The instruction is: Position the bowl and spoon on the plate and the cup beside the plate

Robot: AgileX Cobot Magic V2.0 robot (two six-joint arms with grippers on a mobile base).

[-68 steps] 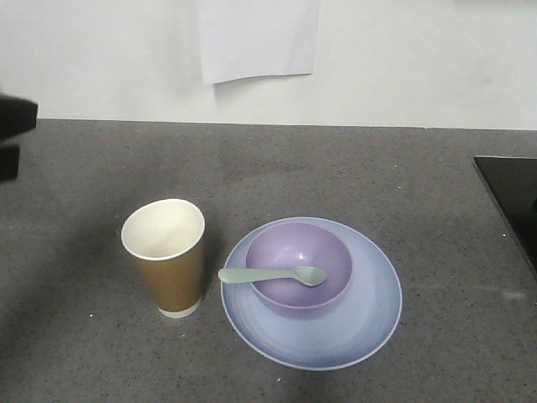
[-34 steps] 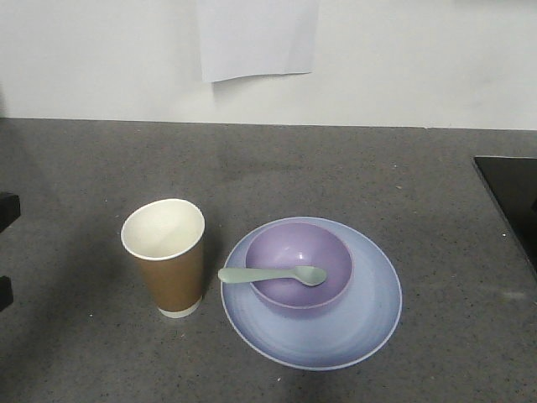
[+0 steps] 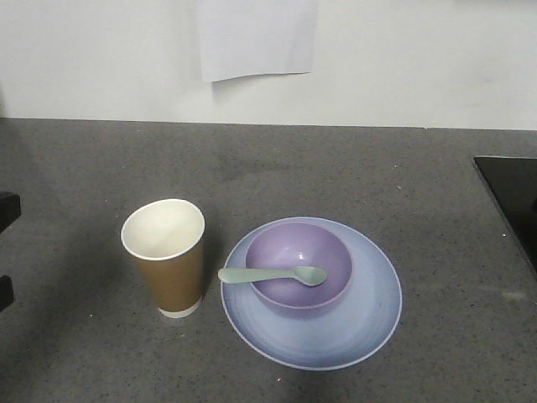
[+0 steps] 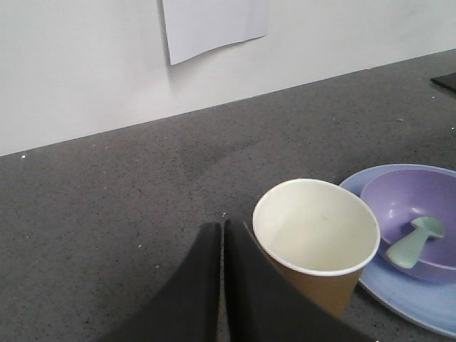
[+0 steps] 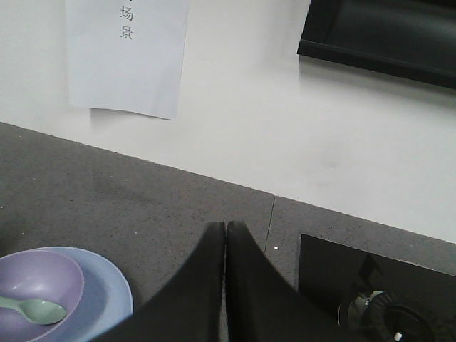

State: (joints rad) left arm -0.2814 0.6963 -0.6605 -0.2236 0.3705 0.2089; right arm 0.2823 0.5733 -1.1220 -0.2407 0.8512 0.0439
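1. Sitting on the grey speckled countertop (image 3: 352, 168), the pale lavender-blue plate (image 3: 369, 315) carries the lilac-purple bowl (image 3: 285, 248) on its middle, a little toward the back.
2. The mint-green spoon (image 3: 273, 274) lies across the bowl's near-left rim, its oval head inside the bowl and its handle sticking out to the left over the plate.
3. The brown paper cup (image 3: 170, 277) stands upright just beside the plate's left edge, its white inside showing; whether cup and plate touch cannot be told.
4. The left gripper (image 4: 222, 239) has its two dark fingers pressed together with only a thin slit between them, holding nothing. In the left wrist view its tips sit just beside the cup's rim, on the side away from the plate.
5. The right gripper (image 5: 225, 239) is likewise pressed together and holds nothing, above the countertop, with plate and bowl well off to its lower left in the right wrist view.
6. A white paper sheet (image 3: 256, 38) hangs on the white wall (image 3: 419, 59) behind, and a black cooktop panel (image 3: 513, 193) lies at the countertop's right edge.
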